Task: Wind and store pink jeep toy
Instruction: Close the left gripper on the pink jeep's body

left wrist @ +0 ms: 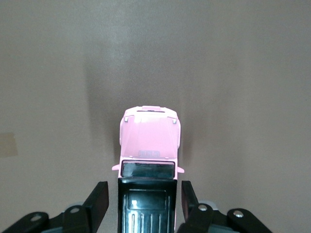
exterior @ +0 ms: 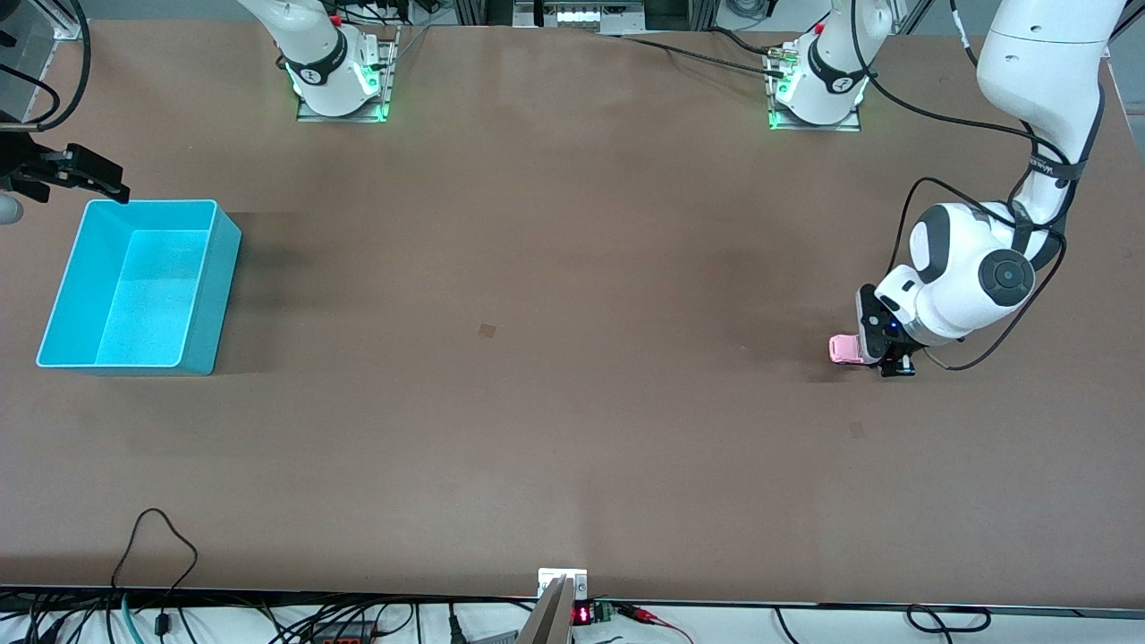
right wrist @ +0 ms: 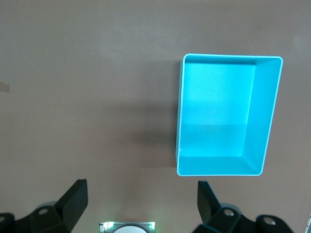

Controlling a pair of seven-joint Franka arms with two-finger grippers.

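Left claw (left wrist: 141,201) straddles the pink jeep toy (left wrist: 149,145) on the tabletop (exterior: 572,402), well apart from the turquoise bin (exterior: 224,268), fingers flanking, not yet pinching; looks light, rigid, best squeezed across its flat sides, while the right claw (right wrist: 141,204) waits wide open, empty, near the bin.

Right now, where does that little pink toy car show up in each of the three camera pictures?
Front view: the small boxy light-pink toy jeep sits on the table toward the left arm's end, under the left hand.
Left wrist view: the jeep fills the lower middle, its black roof between the hand's open fingers.
Right wrist view: not in it; only the turquoise plastic bin and the right hand.
Shared landmark: the brown tabletop.
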